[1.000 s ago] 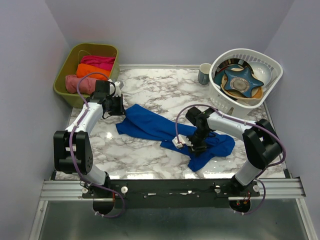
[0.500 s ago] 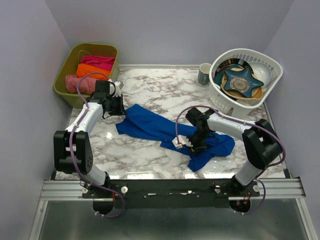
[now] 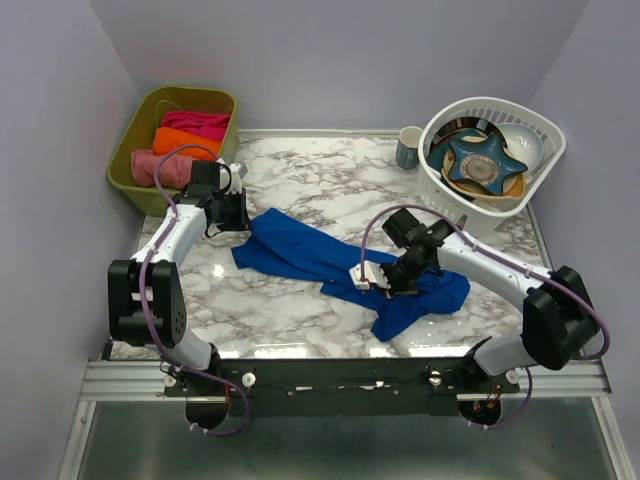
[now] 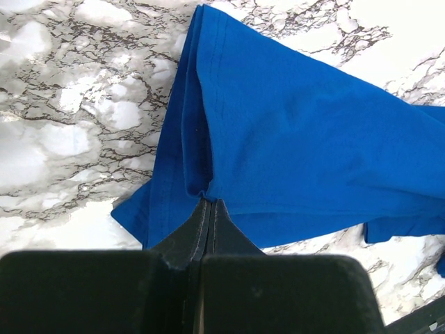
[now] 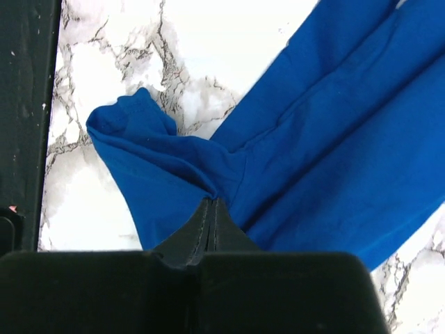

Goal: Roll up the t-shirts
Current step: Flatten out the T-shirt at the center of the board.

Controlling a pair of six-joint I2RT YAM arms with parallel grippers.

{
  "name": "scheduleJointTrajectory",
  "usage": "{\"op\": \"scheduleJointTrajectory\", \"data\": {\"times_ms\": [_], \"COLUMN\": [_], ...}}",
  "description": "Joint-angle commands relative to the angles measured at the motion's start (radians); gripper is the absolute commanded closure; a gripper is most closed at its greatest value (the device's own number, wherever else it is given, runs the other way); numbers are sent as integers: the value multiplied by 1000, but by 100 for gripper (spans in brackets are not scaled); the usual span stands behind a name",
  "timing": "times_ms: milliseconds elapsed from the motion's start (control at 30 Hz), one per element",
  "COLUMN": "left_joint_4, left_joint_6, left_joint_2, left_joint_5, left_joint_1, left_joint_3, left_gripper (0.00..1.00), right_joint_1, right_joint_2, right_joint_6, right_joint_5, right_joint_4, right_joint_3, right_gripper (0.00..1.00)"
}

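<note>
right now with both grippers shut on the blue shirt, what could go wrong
The left gripper and right gripper each pinch only a small fold of the t-shirt at their tips, so it may slip out under a pull. The shirt lies bunched in a diagonal strip on the table, not flat, so rolling it now would likely come out lumpy.

We read no text, label, brand or number in any view. The t-shirt shows us plain blue cloth only, from above and in both wrist views. Any marks on the dishes in the white basket or on the mug are too small for us to make out.
</note>
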Motion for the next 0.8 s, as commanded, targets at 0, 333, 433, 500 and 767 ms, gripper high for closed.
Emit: {"op": "scheduleJointTrajectory", "data": {"times_ms": [0, 333, 433, 500, 767], "left_joint_4": [11, -27, -73, -93, -82], "left_joint_6": [-4, -1, 8, -2, -94], "left_joint_2": [11, -36, -91, -152, -367], "left_joint_5": [12, 58, 111, 101, -77], "left_joint_1": [6, 19, 37, 71, 189], "left_joint_3": [29, 103, 189, 259, 506], "left_gripper": [100, 100, 100, 100, 100], "right_joint_1": [5, -120, -145, -145, -202], "right_joint_2": [-72, -227, -332, -427, -576], "right_joint_6": [88, 451, 580, 610, 558], "right_joint_5": [-1, -43, 106, 256, 682], "right_joint_4": [12, 53, 177, 289, 509], "right_joint_3": [1, 225, 287, 294, 432], "right_gripper": [99, 99, 99, 99, 99]}}
